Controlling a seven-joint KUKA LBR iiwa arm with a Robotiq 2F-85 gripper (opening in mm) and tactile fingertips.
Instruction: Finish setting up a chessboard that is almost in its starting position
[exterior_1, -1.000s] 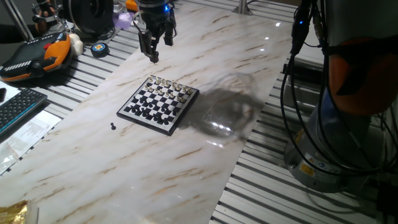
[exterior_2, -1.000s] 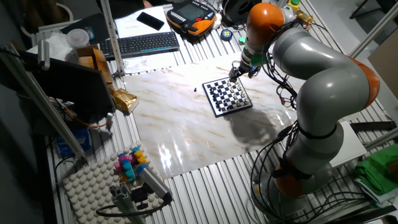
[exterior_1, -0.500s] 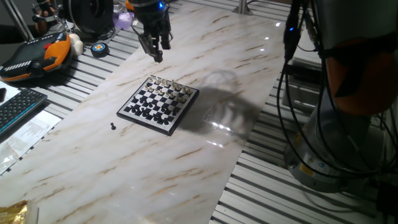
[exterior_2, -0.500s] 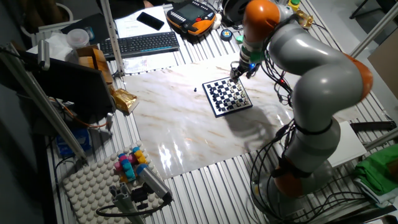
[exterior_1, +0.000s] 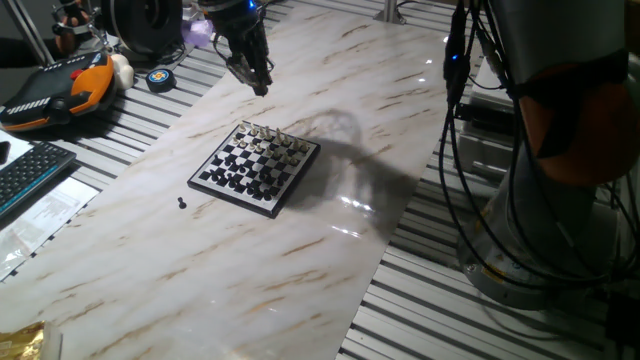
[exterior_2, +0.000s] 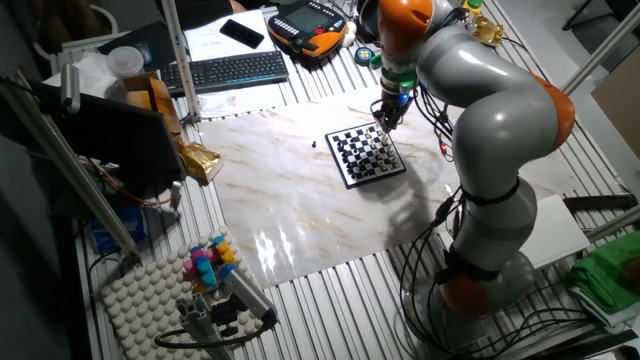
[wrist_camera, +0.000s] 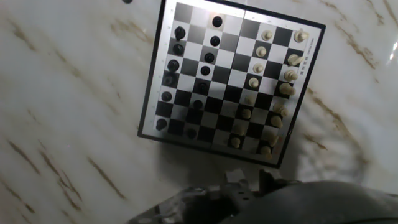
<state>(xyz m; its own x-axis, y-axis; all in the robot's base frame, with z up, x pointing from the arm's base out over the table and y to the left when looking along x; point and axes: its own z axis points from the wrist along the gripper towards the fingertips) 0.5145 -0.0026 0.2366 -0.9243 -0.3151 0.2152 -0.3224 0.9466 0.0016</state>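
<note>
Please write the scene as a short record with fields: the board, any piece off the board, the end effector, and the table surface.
board: small square black-and-white checkered chessboard with a dark rim, flat on the table, black and pale pieces on opposite sides
loose piece: one tiny black chess piece on the marble, apart from the board, beside its black side
end effector: two-finger end effector above the table beyond the board's pale side, holding nothing visible; open or shut cannot be told
surface: pale marble-patterned tabletop

Checkered chessboard (exterior_1: 256, 167) flat on marble, pieces upright.
</note>
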